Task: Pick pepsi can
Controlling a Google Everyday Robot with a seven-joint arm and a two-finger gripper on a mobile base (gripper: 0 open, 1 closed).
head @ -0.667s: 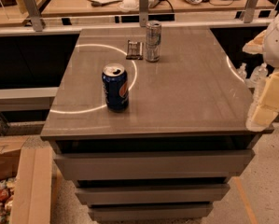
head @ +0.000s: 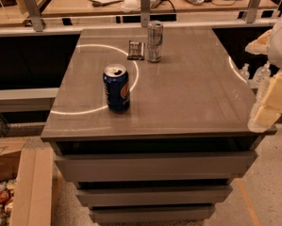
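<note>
1. The pepsi can has not been picked up yet. It is seen standing upright on the grey table, on the left side and near the front edge.
2. The can is not touched by anything, and its top is left free.
3. The gripper is seen at the far right of the view, by the right edge of the table. It is kept well apart from the can.
4. The gripper is spread wide open. Nothing is seen being pinched by it.
5. A taller silver can and a small dark thing are found at the back of the table. They are just beside each other and well away from the pepsi can.
6. Almost all of the job is judged to be left: the can must be reached, gripped and lifted.
7. Next to the earlier frame, hardly any change can be found. The pepsi can is seen in the same spot, and the gripper is found at the same right edge.
</note>
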